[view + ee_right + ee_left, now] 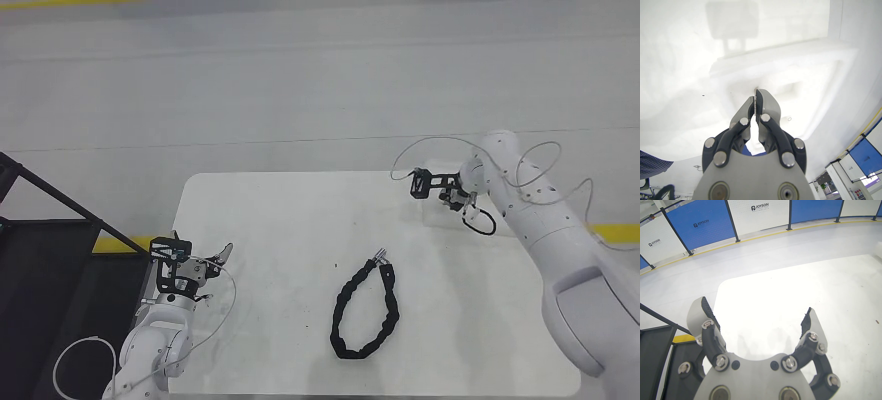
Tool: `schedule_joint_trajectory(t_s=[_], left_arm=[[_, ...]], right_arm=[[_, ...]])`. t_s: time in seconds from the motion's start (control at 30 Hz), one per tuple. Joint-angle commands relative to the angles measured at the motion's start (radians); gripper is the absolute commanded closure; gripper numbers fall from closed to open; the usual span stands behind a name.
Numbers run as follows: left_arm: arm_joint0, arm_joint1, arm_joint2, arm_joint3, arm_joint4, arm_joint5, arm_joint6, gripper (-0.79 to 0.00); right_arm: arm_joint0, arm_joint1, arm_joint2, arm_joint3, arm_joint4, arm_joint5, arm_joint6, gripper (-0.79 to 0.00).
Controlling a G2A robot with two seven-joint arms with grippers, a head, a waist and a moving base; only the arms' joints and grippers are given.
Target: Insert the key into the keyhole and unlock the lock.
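chain lock (394, 310): black sleeved loop, flat mid-table, ends meeting at metal head | key (754, 100): thin metal edge pinched in right gripper (755, 94)

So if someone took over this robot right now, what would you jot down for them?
Left hand: open, empty, at the table's left edge.
Right hand: shut on a thin metal piece, probably the key, above a white tray at the far right corner.
Chain lock: lies looped mid-table, away from both hands.
Done: key seems to be in hand.
Left: carry it to the keyhole, insert it, turn it.
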Motion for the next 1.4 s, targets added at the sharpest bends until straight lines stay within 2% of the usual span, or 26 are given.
schedule_joint_trajectory(t_s=[0.0,0.3,0.63,0.77,0.87,0.97,1.37], left_arm=[[0.0,0.0,0.0,0.0,0.0,0.0,0.0,-0.785],[0.0,0.0,0.0,0.0,0.0,0.0,0.0,-0.785],[0.0,0.0,0.0,0.0,0.0,0.0,0.0,-0.785],[0.0,0.0,0.0,0.0,0.0,0.0,0.0,-0.785],[0.0,0.0,0.0,0.0,0.0,0.0,0.0,-0.785],[0.0,0.0,0.0,0.0,0.0,0.0,0.0,-0.785],[0.0,0.0,0.0,0.0,0.0,0.0,0.0,-0.785]], right_arm=[[-0.003,0.009,-0.003,-0.025,0.002,0.0,-0.001,0.0],[-0.05,0.079,0.025,-0.268,-0.005,0.0,0.038,0.0],[-0.19,0.222,0.164,-0.608,-0.012,0.004,0.049,0.0],[-0.253,0.27,0.204,-0.704,0.019,0.0,0.045,0.0],[-0.278,0.292,0.186,-0.706,0.078,0.001,0.046,0.0],[-0.261,0.297,0.137,-0.658,0.143,0.009,0.054,0.0],[-0.088,0.246,-0.137,-0.411,0.363,0.029,0.074,0.0]])
